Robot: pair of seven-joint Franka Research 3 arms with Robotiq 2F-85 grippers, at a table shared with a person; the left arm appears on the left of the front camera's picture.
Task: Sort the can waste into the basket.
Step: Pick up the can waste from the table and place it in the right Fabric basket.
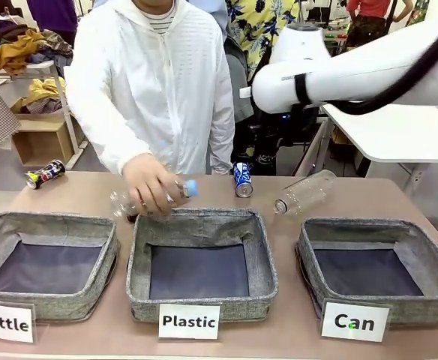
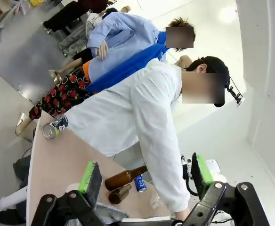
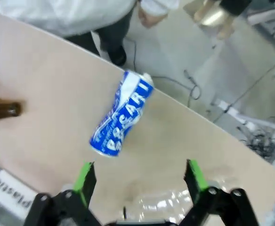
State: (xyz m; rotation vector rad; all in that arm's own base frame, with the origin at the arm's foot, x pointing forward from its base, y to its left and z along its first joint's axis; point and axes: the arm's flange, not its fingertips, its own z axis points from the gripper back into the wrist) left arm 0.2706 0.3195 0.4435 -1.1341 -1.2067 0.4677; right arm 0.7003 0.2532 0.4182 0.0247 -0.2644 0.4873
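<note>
A blue can [image 1: 242, 180] with white lettering lies at the far middle of the table. In the right wrist view this blue can [image 3: 122, 113] lies on its side just beyond my right gripper [image 3: 140, 179], which is open and holds nothing. A black can [image 1: 45, 174] lies at the far left corner. It shows as a black can [image 2: 54, 127] in the left wrist view, far beyond my left gripper [image 2: 144, 176], also open and holding nothing. The basket [image 1: 358, 223] with the "Can" card [image 1: 354, 321] stands at the front right.
A person's hand [image 1: 150, 186] holds a clear plastic bottle [image 1: 180, 191] over the back of the "Plastic" bin [image 1: 204, 300]. Another clear bottle [image 1: 305, 191] lies behind the Can basket. The "Bottle" bin [image 1: 46, 304] is at the left. One brown bottle stands and another lies near the blue can.
</note>
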